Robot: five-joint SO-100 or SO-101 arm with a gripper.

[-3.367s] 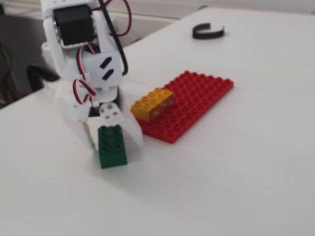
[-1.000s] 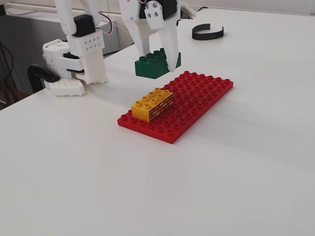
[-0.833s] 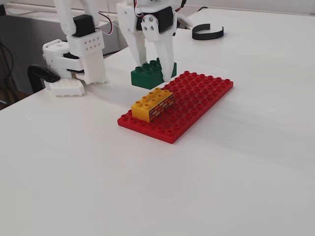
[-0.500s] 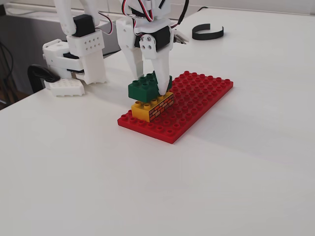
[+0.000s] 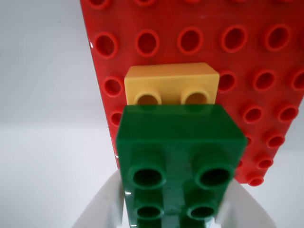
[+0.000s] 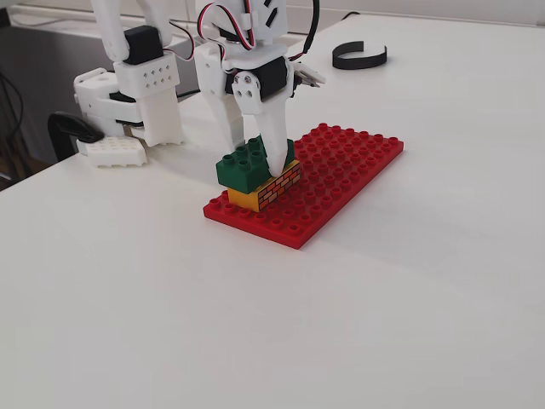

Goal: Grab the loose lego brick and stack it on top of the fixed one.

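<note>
The dark green loose brick (image 5: 180, 142) is held between my gripper's (image 5: 173, 216) white fingers (image 5: 102, 204), which are shut on its sides. In the fixed view the green brick (image 6: 249, 162) rests on the yellow-orange fixed brick (image 6: 271, 191) with the brick-wall print, shifted a little to the left and back. In the wrist view two studs at the far end of the yellow brick (image 5: 171, 78) still show beyond the green one. My gripper (image 6: 255, 164) reaches down from above, with one finger (image 6: 276, 153) in front of the green brick. I cannot tell whether the bricks are pressed together.
The yellow brick stands near the left end of a flat red studded baseplate (image 6: 341, 166) that also fills much of the wrist view (image 5: 266, 71). The arm's white base (image 6: 136, 94) and a black clamp (image 6: 72, 128) are at the back left. A black curved strip (image 6: 359, 56) lies at the back.
</note>
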